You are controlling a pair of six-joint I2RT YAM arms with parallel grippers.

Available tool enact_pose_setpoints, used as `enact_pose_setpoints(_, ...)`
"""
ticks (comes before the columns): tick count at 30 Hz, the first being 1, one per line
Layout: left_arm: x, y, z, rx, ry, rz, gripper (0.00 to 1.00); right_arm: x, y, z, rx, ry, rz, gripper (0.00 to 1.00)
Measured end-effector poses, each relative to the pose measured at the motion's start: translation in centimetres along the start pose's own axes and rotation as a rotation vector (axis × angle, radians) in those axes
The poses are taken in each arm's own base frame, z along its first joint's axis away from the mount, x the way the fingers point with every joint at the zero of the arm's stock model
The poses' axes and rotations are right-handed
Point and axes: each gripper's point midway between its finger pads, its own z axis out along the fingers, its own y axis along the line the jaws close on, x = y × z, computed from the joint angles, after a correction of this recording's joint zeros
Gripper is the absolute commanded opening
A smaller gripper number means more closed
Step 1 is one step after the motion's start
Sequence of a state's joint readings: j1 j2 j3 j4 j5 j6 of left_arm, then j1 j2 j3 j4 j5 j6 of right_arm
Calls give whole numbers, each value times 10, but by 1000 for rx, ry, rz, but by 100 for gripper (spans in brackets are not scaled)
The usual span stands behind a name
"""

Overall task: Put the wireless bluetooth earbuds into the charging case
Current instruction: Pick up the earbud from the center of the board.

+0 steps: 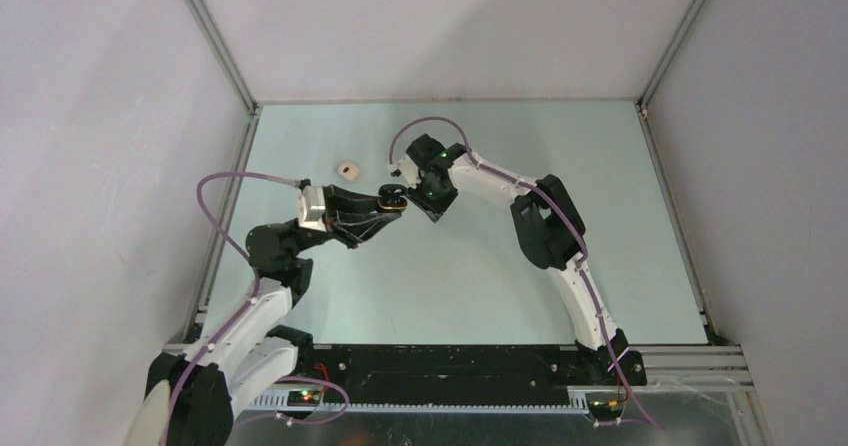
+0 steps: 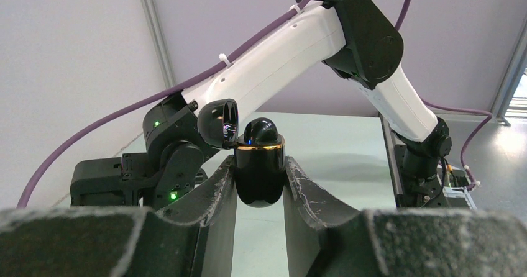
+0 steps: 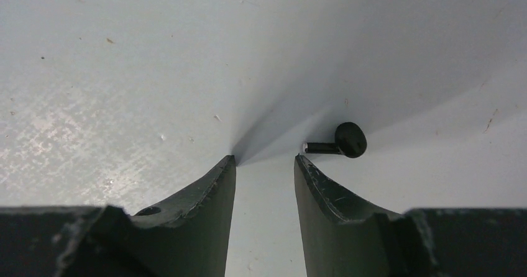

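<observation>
We see the left arm folded at the elbow and reaching right toward the middle of the table (image 1: 480, 276). Its left tool (image 2: 260, 163) is clamped on the sides of a black case (image 2: 260, 187), held upright clear of the table. The case is a glossy rounded pebble with a gold band at its rim; its lid (image 2: 219, 123) is tipped open to the left, and a shiny black dome (image 2: 262, 131) stands in the mouth. The right arm arches in from the near right, wrist turned down. Its right tool (image 3: 265, 160) has its scuffed dark jaws apart with nothing between them, tips at the pale matte table. A black earbud (image 3: 348, 140) lies just right of the right tip. A cream case (image 1: 347, 169) sits farther left.
</observation>
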State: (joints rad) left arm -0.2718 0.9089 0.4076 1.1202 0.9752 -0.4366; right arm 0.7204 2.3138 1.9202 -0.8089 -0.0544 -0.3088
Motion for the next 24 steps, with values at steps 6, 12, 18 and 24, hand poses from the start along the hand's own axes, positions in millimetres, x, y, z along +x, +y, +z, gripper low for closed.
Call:
enact_pose_setpoints(6, 0, 0, 0, 0, 0, 0, 1, 6, -13, -7, -35, 3, 6, 45)
enact_pose_setpoints(12, 0, 0, 0, 0, 0, 0, 1, -17, -59, -34, -10, -91, -8, 45)
enact_pose_setpoints(18, 1, 1, 0, -2, 1, -2, 1, -27, -80, -46, 1, -142, -62, 46)
enact_pose_setpoints(24, 4, 3, 0, -7, 9, -15, 1, -26, -67, -40, -47, -130, -162, 46)
